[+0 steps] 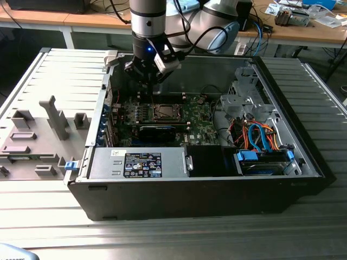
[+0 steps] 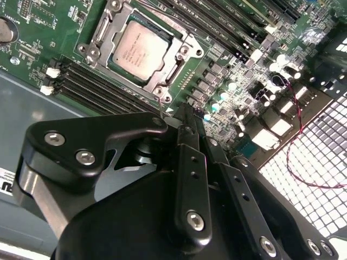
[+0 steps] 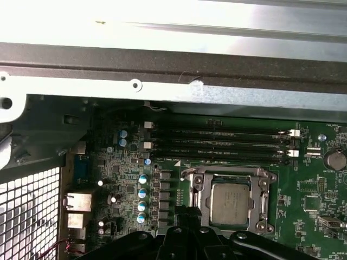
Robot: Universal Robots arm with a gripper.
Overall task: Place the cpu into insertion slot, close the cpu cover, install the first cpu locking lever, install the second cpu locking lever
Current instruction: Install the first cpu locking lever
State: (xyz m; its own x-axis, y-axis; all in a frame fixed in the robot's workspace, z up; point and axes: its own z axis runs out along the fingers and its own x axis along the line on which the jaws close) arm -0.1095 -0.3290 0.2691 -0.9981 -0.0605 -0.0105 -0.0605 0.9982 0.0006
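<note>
hand [image 3: 187, 214] tips: hidden by own body | cpu [image 1: 163, 112]: too small

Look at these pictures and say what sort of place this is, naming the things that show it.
Probably a robotics lab or test bench: an open computer case lies on a metal table, a robot arm's tool hangs over its green circuit board, and desks strewn with cables stand behind.

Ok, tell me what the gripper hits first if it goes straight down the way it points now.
Probably the green circuit board just beside the socket, not the chip itself. In the second wrist view the gripper tips aim at the board next to the socket's frame; depth is unclear.
</note>
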